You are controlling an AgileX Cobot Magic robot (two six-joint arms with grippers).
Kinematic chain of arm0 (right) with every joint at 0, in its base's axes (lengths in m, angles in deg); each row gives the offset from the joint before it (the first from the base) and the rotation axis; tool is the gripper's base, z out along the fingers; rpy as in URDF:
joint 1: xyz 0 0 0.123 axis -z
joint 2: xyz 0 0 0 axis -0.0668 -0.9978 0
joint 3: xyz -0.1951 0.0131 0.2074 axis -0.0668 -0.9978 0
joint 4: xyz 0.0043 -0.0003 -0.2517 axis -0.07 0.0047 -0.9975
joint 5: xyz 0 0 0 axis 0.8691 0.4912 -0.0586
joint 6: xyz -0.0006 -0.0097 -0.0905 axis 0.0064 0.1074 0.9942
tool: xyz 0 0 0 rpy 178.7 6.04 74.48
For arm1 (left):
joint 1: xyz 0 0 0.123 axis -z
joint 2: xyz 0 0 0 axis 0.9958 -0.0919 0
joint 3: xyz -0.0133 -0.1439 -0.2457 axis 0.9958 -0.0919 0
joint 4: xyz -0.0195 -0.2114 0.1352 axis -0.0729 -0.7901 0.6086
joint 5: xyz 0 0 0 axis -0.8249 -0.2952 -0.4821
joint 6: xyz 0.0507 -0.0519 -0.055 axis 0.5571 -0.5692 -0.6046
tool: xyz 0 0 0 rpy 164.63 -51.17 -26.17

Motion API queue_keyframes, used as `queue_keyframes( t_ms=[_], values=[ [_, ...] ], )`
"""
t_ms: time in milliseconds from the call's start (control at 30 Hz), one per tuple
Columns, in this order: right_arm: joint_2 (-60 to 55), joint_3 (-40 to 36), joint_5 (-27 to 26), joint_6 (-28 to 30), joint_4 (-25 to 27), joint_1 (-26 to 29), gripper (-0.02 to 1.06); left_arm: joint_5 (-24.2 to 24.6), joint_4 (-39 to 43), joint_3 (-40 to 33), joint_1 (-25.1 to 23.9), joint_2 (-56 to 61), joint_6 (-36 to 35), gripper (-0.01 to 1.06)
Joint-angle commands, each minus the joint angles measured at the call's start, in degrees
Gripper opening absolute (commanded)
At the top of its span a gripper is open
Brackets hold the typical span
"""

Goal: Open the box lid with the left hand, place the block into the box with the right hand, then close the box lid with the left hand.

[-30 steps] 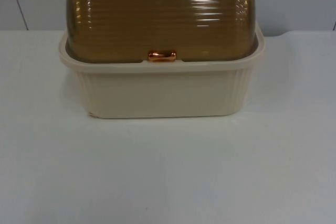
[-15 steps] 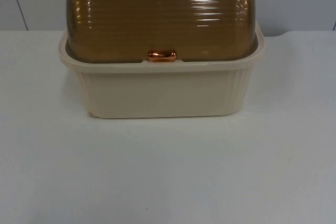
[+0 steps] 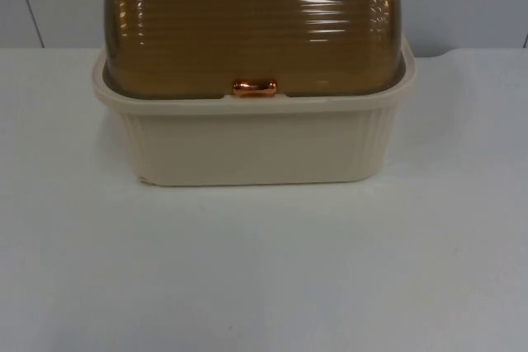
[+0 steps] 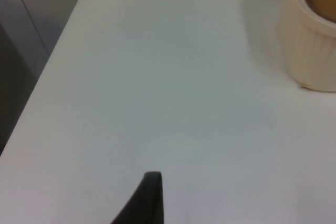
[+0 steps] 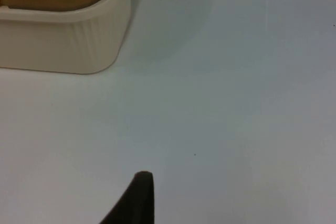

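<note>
Nothing moved; box (image 3: 252, 142) lid (image 3: 256, 26) still shut, both arms waiting.

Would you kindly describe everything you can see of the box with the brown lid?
The box is a cream plastic tub with a ribbed wall, rounded corners and a flared rim. A translucent brown ribbed domed lid sits shut on it, with a small copper-coloured handle at its front edge. It stands upright on the white table in front of the grey wall; nothing else touches it. One lower front corner looks slightly chipped.
</note>
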Motion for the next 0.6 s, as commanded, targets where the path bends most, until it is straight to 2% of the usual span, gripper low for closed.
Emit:
queue_keyframes(
  t_ms=[0,100,567],
  values=[
    [0.1,-0.1,-0.3,0.1,-0.7,1.8,1.04,-0.1,-0.4,-0.3,0.2,0.2,0.0,1.05],
    [0.1,-0.1,-0.3,0.1,-0.7,6.1,1.04,-0.1,-0.4,-0.3,0.2,0.2,0.0,1.05],
    [0.1,-0.1,-0.3,-0.1,-0.4,6.4,1.04,-0.1,-0.4,-0.3,0.2,0.2,0.0,1.05]
  ],
)
